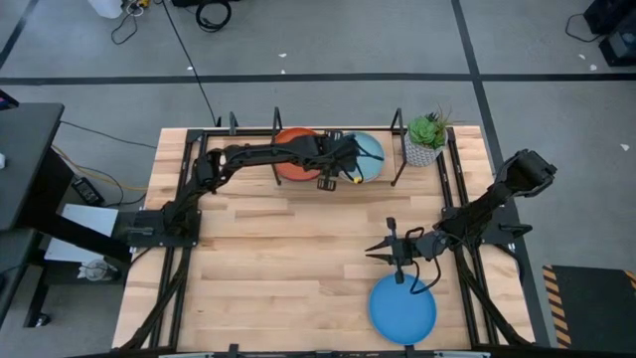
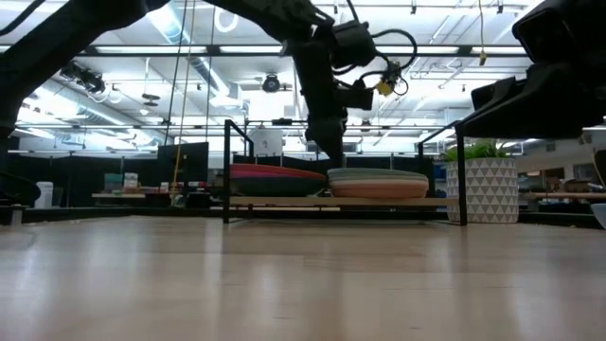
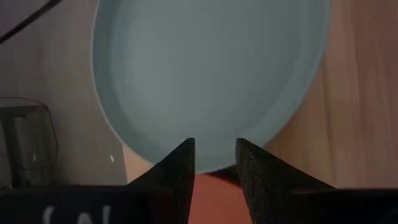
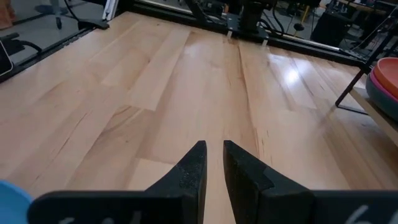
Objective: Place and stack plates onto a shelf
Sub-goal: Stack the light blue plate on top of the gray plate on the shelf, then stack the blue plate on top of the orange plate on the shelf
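Observation:
The shelf (image 1: 397,149), a black rod rack, stands along the table's far edge. It bears two stacks of plates. The left stack (image 2: 275,178) has an orange plate (image 1: 290,159) on top. The right stack (image 2: 377,182) has a pale teal plate (image 1: 370,155) on top, which also shows in the left wrist view (image 3: 205,68). My left gripper (image 3: 214,152) hovers open and empty above the pale teal plate's near-left rim, between the two stacks. A bright blue plate (image 1: 402,306) lies flat on the table near the front edge. My right gripper (image 4: 214,155) is above the table, just beyond the blue plate, slightly open and empty.
A small green plant in a white patterned pot (image 1: 425,141) stands at the shelf's right end, and also shows in the low view (image 2: 488,185). Bare wooden table (image 1: 278,249) lies between the shelf and the front edge. Black frame rails (image 1: 179,229) run along both sides.

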### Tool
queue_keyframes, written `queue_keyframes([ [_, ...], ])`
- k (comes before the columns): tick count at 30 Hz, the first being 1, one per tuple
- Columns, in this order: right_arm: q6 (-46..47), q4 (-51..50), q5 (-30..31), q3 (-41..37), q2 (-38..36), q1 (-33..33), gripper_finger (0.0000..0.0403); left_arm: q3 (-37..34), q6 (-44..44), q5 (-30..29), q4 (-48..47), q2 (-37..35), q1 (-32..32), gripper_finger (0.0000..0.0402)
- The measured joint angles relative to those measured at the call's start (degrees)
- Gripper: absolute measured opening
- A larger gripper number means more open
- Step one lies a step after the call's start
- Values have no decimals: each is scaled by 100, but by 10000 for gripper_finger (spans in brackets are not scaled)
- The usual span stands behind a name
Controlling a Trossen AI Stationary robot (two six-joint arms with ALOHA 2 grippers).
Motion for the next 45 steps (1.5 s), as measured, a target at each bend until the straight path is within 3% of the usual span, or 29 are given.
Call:
queue_keyframes([
  [6, 0, -21, -2, 0, 0, 23, 59, -101, -20, 243, 110, 19, 69, 107],
  [11, 0, -21, -2, 0, 0, 28, 59, -95, 43, -164, 60, 47, 37, 105],
  [14, -1, -29, -2, 0, 0, 28, 59, -7, -12, -62, 51, -58, -67, 105],
  [21, 8, -236, -2, 0, 0, 28, 59, 35, -993, 2404, -445, -284, -601, 105],
  [23, 82, -418, 15, 0, -10, 30, 59, 7, -1184, 2805, -634, -259, -797, 105],
  [28, 94, -539, 417, 0, -101, 63, 59, -208, -1171, 2830, -825, -210, -1370, 105],
  [34, 214, -534, 459, 0, -162, 52, 59, -404, -845, 2530, -489, -210, -1935, 105],
  [40, 632, -586, 448, 49, -162, 52, 59, -457, -1317, 2342, -466, -210, -2319, 105],
  [45, 1453, -2078, -346, 601, -164, 0, 49, -590, -1324, 1983, -674, -224, -2679, 101],
])
